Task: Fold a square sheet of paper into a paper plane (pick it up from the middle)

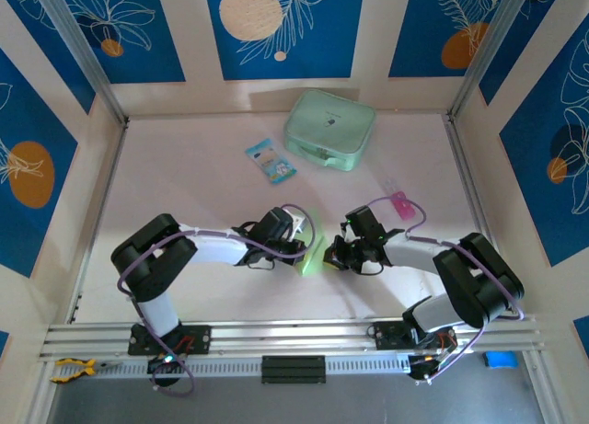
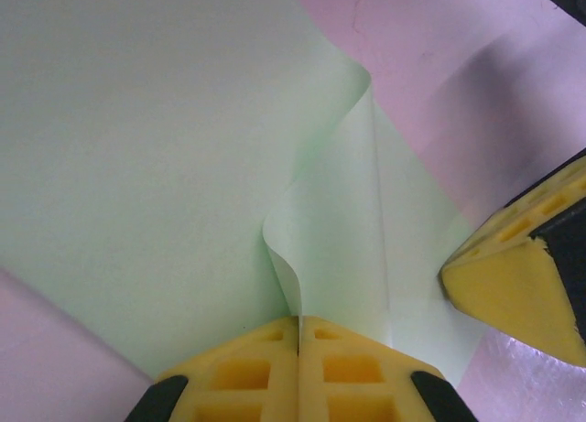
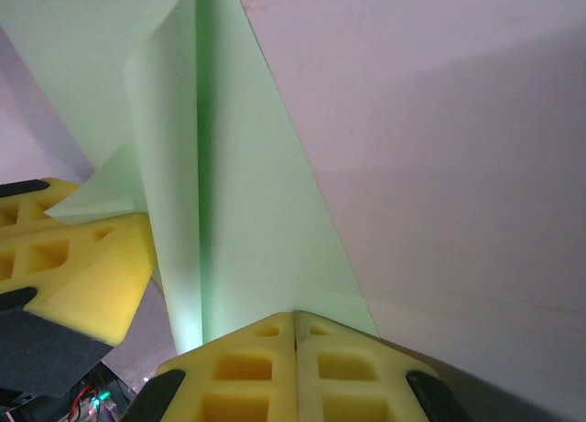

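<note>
Left wrist view: the left tool, pressed together, pinches a raised crease of the paper, which spreads ahead of it across the counter. The right tool, just beside it, is pressed together on the same sheet. This looks like an early centre fold. The next move calls for laying the crease flat with its edges aligned.

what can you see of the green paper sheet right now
The square sheet of paper is thin, plain and pale green, lying partly folded on the pink table. One flap curls up along a soft crease. The left gripper is closed on that raised fold, and the right gripper is closed on the sheet just beside it.
</note>
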Tool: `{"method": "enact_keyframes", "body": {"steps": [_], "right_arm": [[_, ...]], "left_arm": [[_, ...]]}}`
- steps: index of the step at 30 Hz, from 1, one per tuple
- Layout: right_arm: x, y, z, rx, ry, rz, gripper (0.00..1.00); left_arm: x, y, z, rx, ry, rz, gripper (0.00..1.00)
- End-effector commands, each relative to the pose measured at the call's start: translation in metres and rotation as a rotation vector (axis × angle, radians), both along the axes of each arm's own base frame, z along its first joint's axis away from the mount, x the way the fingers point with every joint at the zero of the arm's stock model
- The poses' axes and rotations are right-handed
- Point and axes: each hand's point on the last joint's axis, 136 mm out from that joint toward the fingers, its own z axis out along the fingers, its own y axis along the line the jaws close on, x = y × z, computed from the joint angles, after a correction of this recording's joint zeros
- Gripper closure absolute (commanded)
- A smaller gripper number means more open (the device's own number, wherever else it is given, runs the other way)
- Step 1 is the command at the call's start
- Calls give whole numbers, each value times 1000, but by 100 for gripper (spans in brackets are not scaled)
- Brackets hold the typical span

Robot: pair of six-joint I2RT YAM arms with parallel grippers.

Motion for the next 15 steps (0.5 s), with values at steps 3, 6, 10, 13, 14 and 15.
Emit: {"method": "enact_keyframes", "body": {"steps": [3, 6, 10, 13, 14, 15], "right_arm": [[-20, -14, -22, -92, 105, -13, 100], [-20, -14, -22, -93, 106, -11, 100], [-20, -14, -22, -96, 108, -10, 100], [-21, -15, -23, -98, 109, -12, 100], [-21, -15, -23, -99, 109, -11, 100], [-21, -15, -23, -98, 108, -11, 100]], "left_arm": [[5, 6, 3, 7, -32, 20, 99], [7, 6, 6, 1, -44, 25, 99], [8, 9, 11, -6, -65, 34, 99], [9, 10, 15, -17, -84, 43, 99], [9, 10, 16, -22, -87, 44, 99], [9, 11, 16, -24, -90, 46, 98]]}}
